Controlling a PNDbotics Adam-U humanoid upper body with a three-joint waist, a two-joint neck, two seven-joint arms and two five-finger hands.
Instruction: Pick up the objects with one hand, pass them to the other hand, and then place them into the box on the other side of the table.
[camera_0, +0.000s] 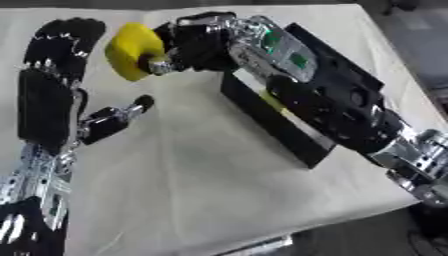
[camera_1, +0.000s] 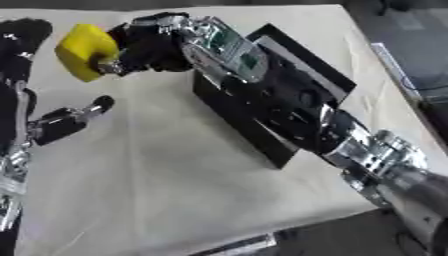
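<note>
A yellow rounded object (camera_0: 131, 48) hangs above the table at upper left, held by my right hand (camera_0: 191, 46), whose fingers curl around its right side. The right arm reaches in from the lower right, passing over a black box (camera_0: 271, 122) in the middle right of the table. My left hand (camera_0: 48, 95) stands open just left of the yellow object, palm facing it, fingers straight up and thumb (camera_0: 118, 117) stretched out below it. A small gap separates the left hand from the object. The arm hides part of the box's inside.
A cream cloth (camera_0: 192, 190) covers the table. Its front edge runs along the bottom right, with dark floor beyond. The right forearm (camera_1: 385, 160) crosses the table's right corner.
</note>
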